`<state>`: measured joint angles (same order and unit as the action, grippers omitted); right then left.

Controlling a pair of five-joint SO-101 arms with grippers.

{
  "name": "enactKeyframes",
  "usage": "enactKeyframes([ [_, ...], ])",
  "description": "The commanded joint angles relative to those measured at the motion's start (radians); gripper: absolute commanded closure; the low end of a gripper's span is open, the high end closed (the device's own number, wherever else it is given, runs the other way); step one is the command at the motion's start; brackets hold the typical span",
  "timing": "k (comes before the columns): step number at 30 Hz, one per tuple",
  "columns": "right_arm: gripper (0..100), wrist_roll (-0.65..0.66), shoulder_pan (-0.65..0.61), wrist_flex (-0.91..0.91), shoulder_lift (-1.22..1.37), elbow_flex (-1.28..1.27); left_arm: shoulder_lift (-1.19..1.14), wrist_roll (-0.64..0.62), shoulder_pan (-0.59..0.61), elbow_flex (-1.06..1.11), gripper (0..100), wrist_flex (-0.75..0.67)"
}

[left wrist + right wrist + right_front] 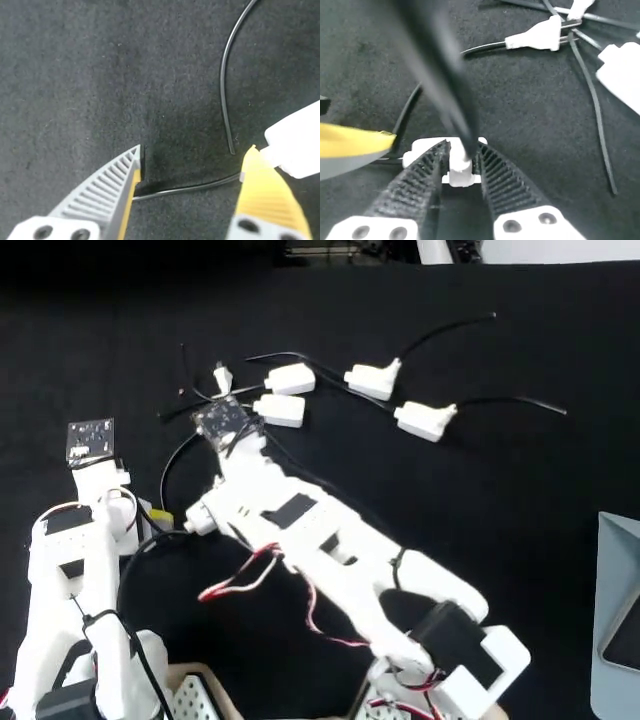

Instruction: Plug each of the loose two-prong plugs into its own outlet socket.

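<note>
My right gripper (461, 161) is shut on a small white two-prong plug (460, 175), whose black cable rises in front of the camera. In the high view this gripper (225, 423) sits close to a white outlet socket (279, 410). Four more sockets (290, 378) (372, 380) (425, 421) lie behind and to the right. A loose plug (540, 36) lies on the cloth, prongs toward a socket (622, 75); from above it is the small plug (222, 375). My left gripper (192, 170) is open over a thin black cable (190, 187), low at the left (152, 515).
Black cables trail across the black cloth from the sockets. A white outlet socket lies close beside my left gripper's yellow finger (262, 190). A grey bin (620, 620) stands at the right edge. Red and white wires (240, 580) hang from the right arm.
</note>
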<state>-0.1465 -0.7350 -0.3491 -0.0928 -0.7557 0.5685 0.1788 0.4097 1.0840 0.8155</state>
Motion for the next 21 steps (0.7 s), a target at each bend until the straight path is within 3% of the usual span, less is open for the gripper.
enactKeyframes([
  [1,98.7,-0.003,0.034,0.020,-0.002,0.054,0.023,-0.009,0.005,-0.004,69,-0.020],
  [21,98.7,-0.003,-0.005,0.014,0.113,0.104,0.023,-0.008,0.007,-0.004,69,-0.020],
])
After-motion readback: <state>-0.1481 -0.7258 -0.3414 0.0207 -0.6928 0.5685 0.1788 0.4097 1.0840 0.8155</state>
